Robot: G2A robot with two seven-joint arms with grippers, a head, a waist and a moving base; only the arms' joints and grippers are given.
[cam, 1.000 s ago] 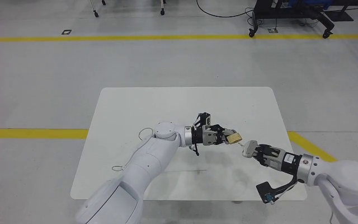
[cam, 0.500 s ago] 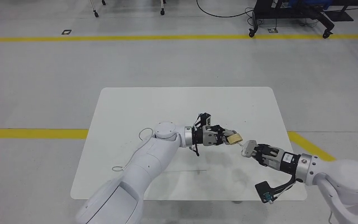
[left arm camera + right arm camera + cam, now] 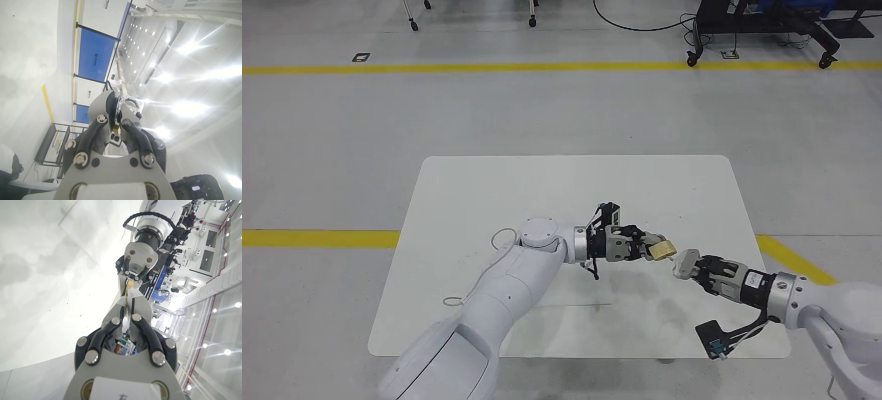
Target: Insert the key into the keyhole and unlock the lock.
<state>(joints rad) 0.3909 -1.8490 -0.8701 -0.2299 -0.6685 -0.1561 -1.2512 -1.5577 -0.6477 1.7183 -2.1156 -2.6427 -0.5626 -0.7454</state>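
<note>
Above the white table (image 3: 492,200), my left gripper (image 3: 647,247) is shut on a brass lock (image 3: 663,248), held off the surface. In the left wrist view the lock (image 3: 116,129) sits deep between the fingers, with a silvery part (image 3: 119,104) at the tips. My right gripper (image 3: 688,264) faces it from the right, shut on the key (image 3: 128,310). In the right wrist view my right gripper (image 3: 128,300) points at the lock (image 3: 130,285) in the left gripper (image 3: 132,279). Key tip and lock meet or nearly meet; I cannot tell whether the key is in the keyhole.
Both grippers hover over the table's right half. A thin cable loop (image 3: 504,238) lies by the left arm. Yellow floor lines (image 3: 312,238) run past the table.
My right gripper has barely moved. The left gripper with the lock has barely shifted.
</note>
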